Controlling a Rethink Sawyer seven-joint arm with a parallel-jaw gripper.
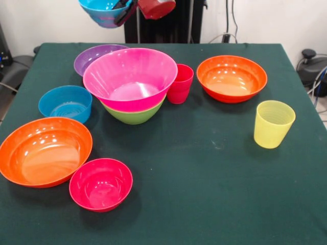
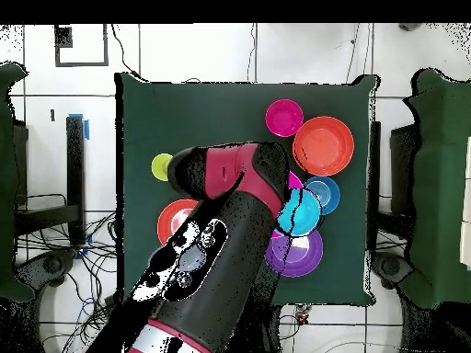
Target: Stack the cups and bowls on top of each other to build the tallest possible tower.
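My gripper (image 1: 122,12) is shut on the rim of a small blue bowl (image 1: 103,11) and holds it high above the table's far side, over the big pink bowl. In the overhead view the held blue bowl (image 2: 301,211) covers part of the tower. The tower is the big pink bowl (image 1: 130,76) nested in the green bowl (image 1: 134,115). The red cup (image 1: 180,83) stands right beside the tower. The yellow cup (image 1: 274,123) stands alone at the right.
A second blue bowl (image 1: 65,103), a wide orange bowl (image 1: 45,150) and a small red-pink bowl (image 1: 100,184) lie at the left front. Another orange bowl (image 1: 231,78) sits far right. The arm (image 2: 216,267) hides much of the overhead view.
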